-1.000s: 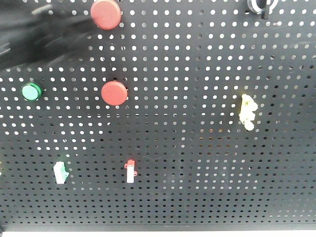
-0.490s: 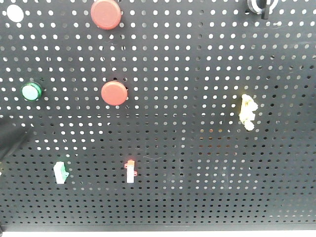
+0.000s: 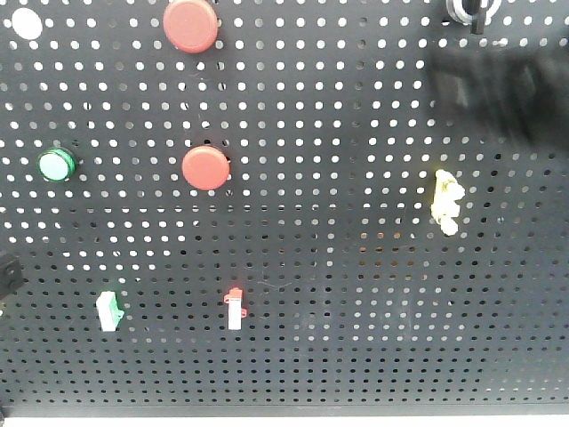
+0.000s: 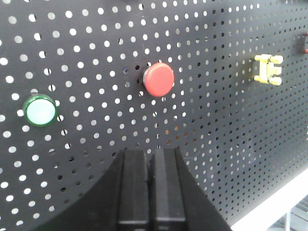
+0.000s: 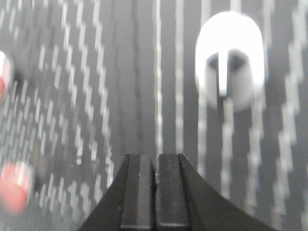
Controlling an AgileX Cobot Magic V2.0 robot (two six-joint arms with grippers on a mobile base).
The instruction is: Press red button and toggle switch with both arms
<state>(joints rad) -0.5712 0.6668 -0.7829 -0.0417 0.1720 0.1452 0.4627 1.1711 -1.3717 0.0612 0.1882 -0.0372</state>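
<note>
Two tools were pressed together: the left tool faced the red button at the middle of the surface, best pushed squarely on centre; the right tool, motion-blurred, lay near the black-and-white toggle switch at right.

A dark, smeared mass, the right arm, lies up and to the right of the lower red button. Its outline is lost, and it hides the pegboard holes there. Higher still, a black-and-white toggle switch is cut by the top edge. Far left of the button and lower, a dark piece is clipped by the frame.

The right wrist view is streaked. The white toggle switch is soft, and the red blobs cannot be identified. The left gripper and right gripper are cut off at the bottom.
</note>
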